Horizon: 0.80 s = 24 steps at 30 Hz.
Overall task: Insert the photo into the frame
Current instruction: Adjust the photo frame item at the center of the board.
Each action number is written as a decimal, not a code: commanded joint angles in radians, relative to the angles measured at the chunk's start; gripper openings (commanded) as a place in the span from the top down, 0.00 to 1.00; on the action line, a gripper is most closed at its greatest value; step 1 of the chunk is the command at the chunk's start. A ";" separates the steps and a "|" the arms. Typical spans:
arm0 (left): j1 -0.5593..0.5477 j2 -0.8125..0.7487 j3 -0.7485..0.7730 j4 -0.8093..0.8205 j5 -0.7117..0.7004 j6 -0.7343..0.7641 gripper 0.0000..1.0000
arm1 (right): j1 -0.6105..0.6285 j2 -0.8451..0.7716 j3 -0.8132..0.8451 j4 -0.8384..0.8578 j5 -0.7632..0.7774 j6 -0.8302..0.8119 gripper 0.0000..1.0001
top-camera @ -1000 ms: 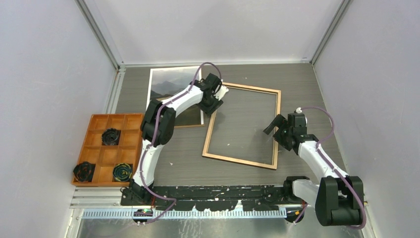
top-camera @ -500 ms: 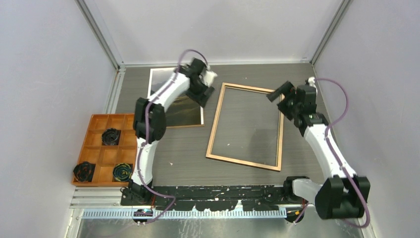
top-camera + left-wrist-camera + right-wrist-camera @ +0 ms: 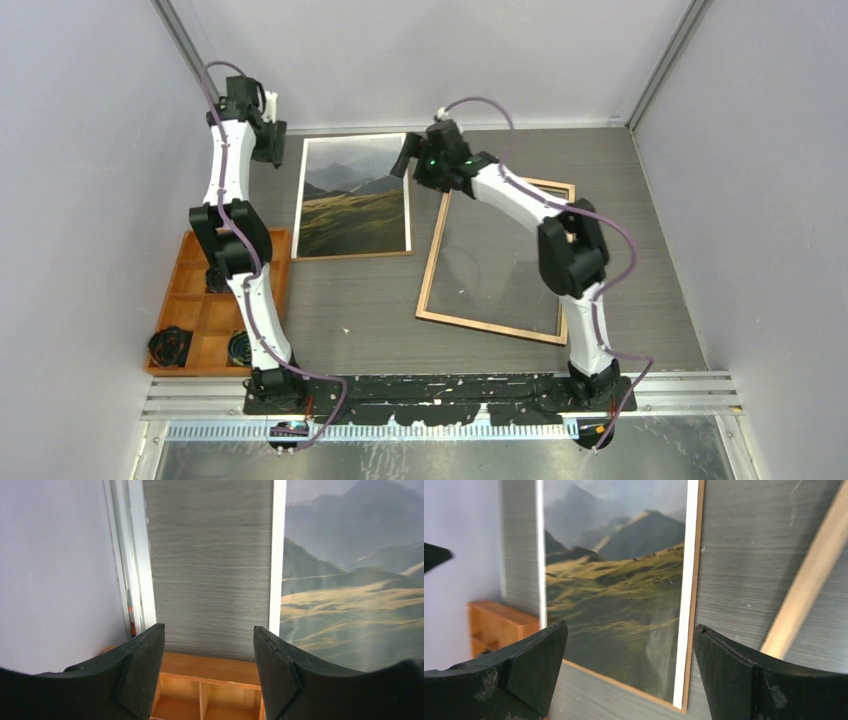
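The photo (image 3: 355, 195), a mountain landscape with a white border, lies flat at the back of the table on a brown board of like size. Right of it the frame (image 3: 430, 262) lies with its light wood side up. My left gripper (image 3: 270, 142) hangs open and empty over the back left corner, just left of the photo (image 3: 350, 580); it (image 3: 209, 645) looks down at bare table. My right gripper (image 3: 407, 160) hovers open and empty above the photo's far right corner; under it (image 3: 629, 650) lie the photo (image 3: 614, 595) and a frame rail (image 3: 809, 595).
An orange compartment tray (image 3: 215, 300) with black coiled items (image 3: 170, 345) sits at the left, near the photo's lower corner. The brown board's edge (image 3: 694, 605) shows along the photo. Walls and metal rails close in the table at the back and sides.
My left arm left the frame's far left corner and swung to the back left, its jaws widening. My right arm swept from the frame's right side to the photo's far right corner. The frame shifted slightly.
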 commanded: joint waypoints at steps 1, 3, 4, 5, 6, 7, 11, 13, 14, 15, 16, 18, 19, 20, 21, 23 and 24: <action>-0.027 0.059 -0.052 0.032 -0.121 -0.012 0.35 | 0.039 0.167 0.137 -0.085 0.098 -0.023 0.00; -0.029 0.079 -0.064 0.044 -0.120 -0.027 0.37 | 0.049 0.208 0.158 -0.090 0.121 -0.009 0.00; -0.031 0.088 -0.071 0.052 -0.122 -0.032 0.37 | 0.051 0.219 0.157 -0.085 0.131 0.004 0.00; -0.037 0.097 -0.080 0.065 -0.129 -0.035 0.37 | 0.055 0.225 0.152 -0.078 0.142 0.012 0.00; -0.041 0.104 -0.092 0.070 -0.132 -0.035 0.37 | 0.058 0.229 0.145 -0.072 0.155 0.017 0.00; -0.047 0.110 -0.105 0.083 -0.134 -0.035 0.37 | 0.063 0.234 0.140 -0.068 0.166 0.019 0.00; -0.070 0.133 -0.162 0.130 -0.172 -0.027 0.36 | 0.067 0.260 0.143 -0.065 0.174 0.030 0.00; -0.079 0.148 -0.186 0.154 -0.198 -0.018 0.36 | 0.068 0.270 0.143 -0.070 0.177 0.038 0.00; -0.085 0.153 -0.196 0.160 -0.208 -0.014 0.36 | 0.069 0.272 0.140 -0.071 0.179 0.040 0.00; -0.092 0.155 -0.208 0.167 -0.215 -0.008 0.36 | 0.068 0.274 0.132 -0.069 0.181 0.042 0.00; -0.099 0.154 -0.225 0.181 -0.224 -0.005 0.35 | 0.068 0.273 0.124 -0.069 0.183 0.047 0.00; -0.110 0.147 -0.267 0.208 -0.230 0.000 0.35 | 0.068 0.269 0.103 -0.059 0.183 0.054 0.00; -0.115 0.142 -0.282 0.217 -0.231 0.001 0.35 | 0.068 0.265 0.093 -0.055 0.181 0.059 0.00; -0.121 0.141 -0.294 0.224 -0.233 0.003 0.35 | 0.068 0.263 0.078 -0.050 0.181 0.063 0.00; -0.127 0.137 -0.308 0.231 -0.234 0.007 0.34 | 0.068 0.259 0.065 -0.045 0.181 0.071 0.00; -0.129 0.134 -0.331 0.246 -0.242 0.013 0.34 | 0.068 0.250 0.038 -0.031 0.178 0.083 0.00; -0.129 0.131 -0.341 0.250 -0.241 0.016 0.33 | 0.068 0.246 0.025 -0.025 0.179 0.092 0.00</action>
